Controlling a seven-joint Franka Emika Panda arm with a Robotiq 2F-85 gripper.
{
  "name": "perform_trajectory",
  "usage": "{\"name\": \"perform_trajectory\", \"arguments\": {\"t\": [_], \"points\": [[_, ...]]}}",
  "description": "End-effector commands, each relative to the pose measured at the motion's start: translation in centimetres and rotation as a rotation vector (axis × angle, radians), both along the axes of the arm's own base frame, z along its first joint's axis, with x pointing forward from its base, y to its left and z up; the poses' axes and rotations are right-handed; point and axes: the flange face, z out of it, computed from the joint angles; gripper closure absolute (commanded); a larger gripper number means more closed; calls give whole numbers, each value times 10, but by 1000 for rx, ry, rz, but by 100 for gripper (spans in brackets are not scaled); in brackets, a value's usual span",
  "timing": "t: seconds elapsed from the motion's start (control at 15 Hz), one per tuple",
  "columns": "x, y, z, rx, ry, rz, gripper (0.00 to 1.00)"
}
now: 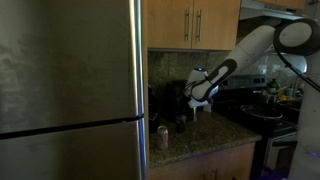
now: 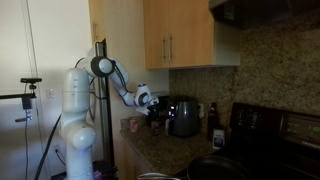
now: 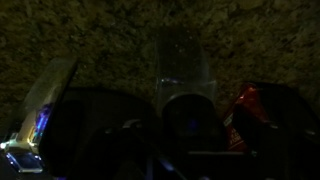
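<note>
The gripper is hovering over the tabletop, with a clear glass standing at its twelve o'clock. The gripper is open, not clenching; the pictures are too dark to tell what the glass is holding. A red packet is lying at the glass's three o'clock.

My white arm casing looks like smooth, faintly glossy plastic. The tall grey refrigerator door is brushed metal with a dull sheen. The light-brown wall cabinets are satin wood with slim metal handles. The speckled stone countertop looks polished, as does the mottled stone backsplash. In the wrist view the clear tumbler is smooth and see-through; I cannot tell whether it is glass or plastic.
</note>
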Motion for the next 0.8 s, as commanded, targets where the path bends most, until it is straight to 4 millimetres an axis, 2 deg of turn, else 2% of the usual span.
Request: {"name": "perform_trajectory", "arguments": {"t": [0.0,0.2,0.47,0.73], "points": [[9,3,-9,5,-49,-10,47],[11,-1,-8,-23,-88,-14,67],[8,-10,0,-91,-90,-30,67],[-16,-10,24,-60,64,15,67]]}}
